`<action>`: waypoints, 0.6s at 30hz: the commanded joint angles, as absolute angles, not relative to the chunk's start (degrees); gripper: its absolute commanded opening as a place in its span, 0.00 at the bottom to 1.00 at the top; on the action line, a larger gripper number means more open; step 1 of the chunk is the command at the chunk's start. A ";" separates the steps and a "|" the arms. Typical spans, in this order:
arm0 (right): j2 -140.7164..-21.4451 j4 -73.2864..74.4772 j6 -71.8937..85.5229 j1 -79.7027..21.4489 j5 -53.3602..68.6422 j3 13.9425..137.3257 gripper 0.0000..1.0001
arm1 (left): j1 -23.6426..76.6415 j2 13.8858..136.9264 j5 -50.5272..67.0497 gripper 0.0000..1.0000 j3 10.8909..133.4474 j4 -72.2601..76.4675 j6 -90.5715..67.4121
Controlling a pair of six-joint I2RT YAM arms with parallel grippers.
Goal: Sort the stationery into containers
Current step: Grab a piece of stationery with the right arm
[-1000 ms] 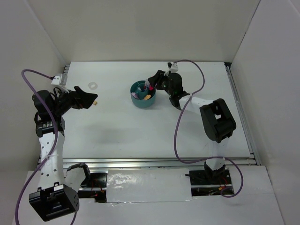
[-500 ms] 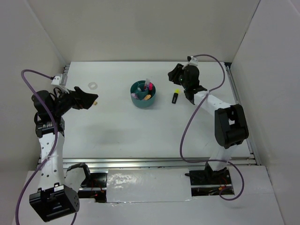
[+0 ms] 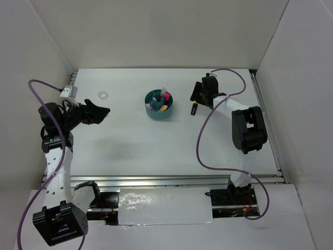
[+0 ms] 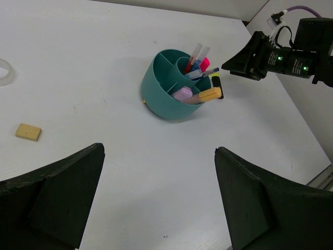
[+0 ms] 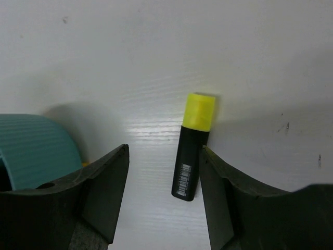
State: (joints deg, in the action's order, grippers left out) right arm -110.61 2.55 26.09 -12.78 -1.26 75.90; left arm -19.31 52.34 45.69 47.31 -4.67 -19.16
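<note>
Your right fingers (image 5: 99, 198) stand apart, with the yellow-capped highlighter (image 5: 190, 156) lying on the table (image 5: 260, 52) between them. The teal organizer (image 5: 31, 151) sits just beside them. Your left fingers (image 4: 57, 203) are also apart and empty; the tan eraser (image 4: 28, 132) lies near them.

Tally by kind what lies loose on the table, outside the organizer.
Highlighter: 1
Eraser: 1
Ring: 1
Total: 3
</note>
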 commanded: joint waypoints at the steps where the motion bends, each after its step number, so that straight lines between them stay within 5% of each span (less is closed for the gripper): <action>1: -112.76 4.74 26.45 -13.97 -8.40 80.41 0.62 | -19.51 52.47 46.14 0.99 47.11 -2.37 -16.53; 18: -118.83 17.39 26.02 -14.50 -7.03 87.36 0.60 | -19.60 54.05 45.26 0.99 45.35 -4.13 -14.06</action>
State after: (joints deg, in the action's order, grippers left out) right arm -117.21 13.04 26.28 -14.11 -7.64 84.97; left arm -19.31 54.04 45.10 45.19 -4.82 -16.25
